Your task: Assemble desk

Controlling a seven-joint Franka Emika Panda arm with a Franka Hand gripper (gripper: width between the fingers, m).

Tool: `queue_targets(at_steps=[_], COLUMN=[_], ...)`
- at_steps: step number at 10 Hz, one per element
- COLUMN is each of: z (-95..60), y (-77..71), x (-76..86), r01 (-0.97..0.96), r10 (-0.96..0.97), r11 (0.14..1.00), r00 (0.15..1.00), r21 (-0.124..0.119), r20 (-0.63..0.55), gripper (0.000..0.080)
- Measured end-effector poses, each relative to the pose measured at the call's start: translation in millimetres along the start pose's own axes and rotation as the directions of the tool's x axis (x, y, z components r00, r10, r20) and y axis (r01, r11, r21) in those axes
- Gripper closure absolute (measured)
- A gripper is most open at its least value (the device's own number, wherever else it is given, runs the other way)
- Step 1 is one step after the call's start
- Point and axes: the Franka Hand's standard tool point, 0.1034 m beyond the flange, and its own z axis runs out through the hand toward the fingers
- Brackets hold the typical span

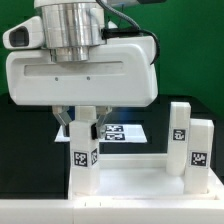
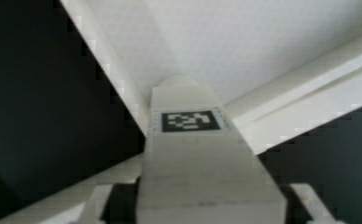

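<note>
The white desk top [image 1: 130, 188] lies along the front of the exterior view, and its rim [image 2: 284, 85] runs behind the leg in the wrist view. A white leg block [image 1: 83, 152] with a square tag stands upright at the top's near corner on the exterior view's left. My gripper [image 1: 82, 122] reaches down over its upper end, one finger on each side. In the wrist view the same leg [image 2: 196, 150] fills the space between my fingers [image 2: 117, 200], which lie close against its sides. Two more tagged legs [image 1: 180, 128] [image 1: 200, 150] stand upright at the exterior view's right.
The marker board [image 1: 122, 132] lies flat on the dark table behind the desk top, partly hidden by my fingers. My bulky white gripper body [image 1: 85, 65] blocks the upper half of the exterior view. A green wall closes the back.
</note>
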Motion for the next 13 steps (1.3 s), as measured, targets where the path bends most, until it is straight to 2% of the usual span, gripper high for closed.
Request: queue_targets(at_steps=[2,3,4,5,7,9,10,11,12,13], z=[-0.8,-1.5,-0.5,1.0,1.5,2.0,2.3,2.1,1.9,2.8], y=[-0.2,0.0,0.0,0.8,-3.7,-3.4,-1.5,0.3,1.3,0.2], x=[0.1,0.8,-0.1,-0.4,-2.7,-3.0,-3.3,-2.7,-2.2,-5.1], r01=[-0.304,-0.473,-0.701,-0.826,-0.919,-0.907,-0.846,-0.727,-0.591,-0.432], r10=[0.304,0.473,0.701,0.825,0.918,0.905,0.845,0.726,0.591,0.431], r11=[0.953,0.881,0.713,0.563,0.392,0.42,0.533,0.687,0.806,0.902], r00=[0.953,0.881,0.713,0.564,0.393,0.422,0.533,0.687,0.806,0.902], r21=[-0.003,0.003,0.017,0.034,0.031,0.032,0.027,0.026,0.028,0.008], r20=[-0.002,-0.002,0.012,0.034,0.052,0.051,0.038,0.026,0.018,0.029], gripper=[0.0514,0.0514,0.0514,0.0514,0.0514,0.0514,0.0405,0.0266,0.0187,0.0187])
